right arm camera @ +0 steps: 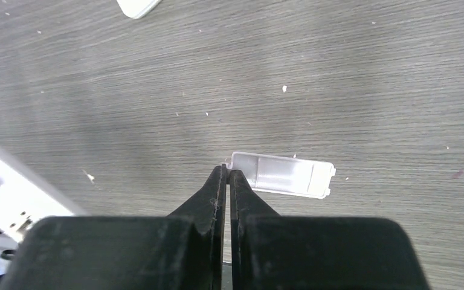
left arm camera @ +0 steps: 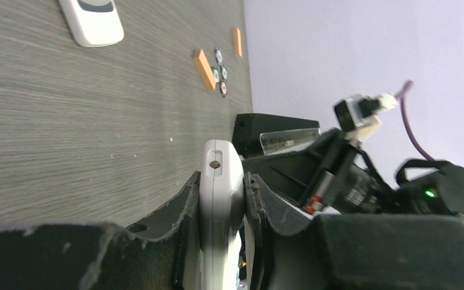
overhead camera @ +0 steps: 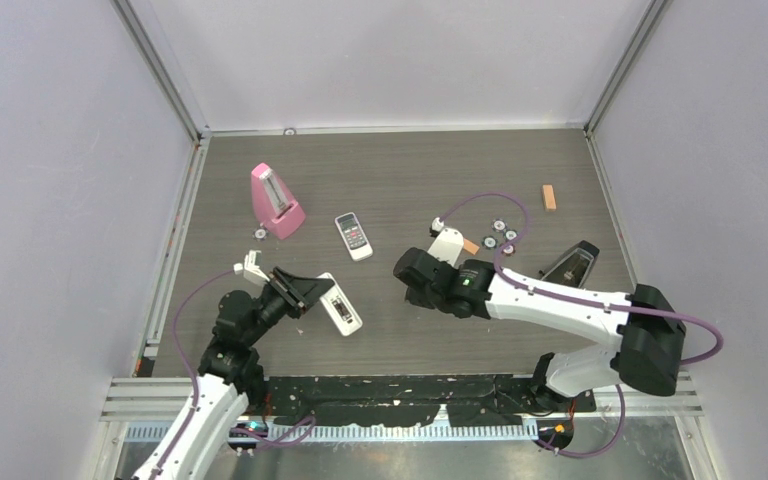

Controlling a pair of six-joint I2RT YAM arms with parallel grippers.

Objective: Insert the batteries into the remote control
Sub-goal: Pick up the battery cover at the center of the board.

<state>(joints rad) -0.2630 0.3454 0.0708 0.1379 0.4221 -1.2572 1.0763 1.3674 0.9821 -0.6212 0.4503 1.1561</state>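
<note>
My left gripper (overhead camera: 316,293) is shut on one end of the long slim white remote control (overhead camera: 341,308), held edge-on between its jaws in the left wrist view (left arm camera: 220,163). The remote's back faces up with a dark bay (overhead camera: 338,302). My right gripper (overhead camera: 407,268) hangs to the remote's right. In the right wrist view its jaws (right arm camera: 226,170) are shut, pinching the corner of a small white battery cover (right arm camera: 287,176) low over the table. The remote's end shows at that view's left edge (right arm camera: 9,190). I see no batteries.
A shorter remote with a dark display (overhead camera: 353,236) lies behind. A pink metronome (overhead camera: 276,201) stands at the back left, a black one (overhead camera: 572,264) at the right. Coin discs (overhead camera: 500,238) and two orange blocks (overhead camera: 550,197) (overhead camera: 470,246) lie beyond my right arm.
</note>
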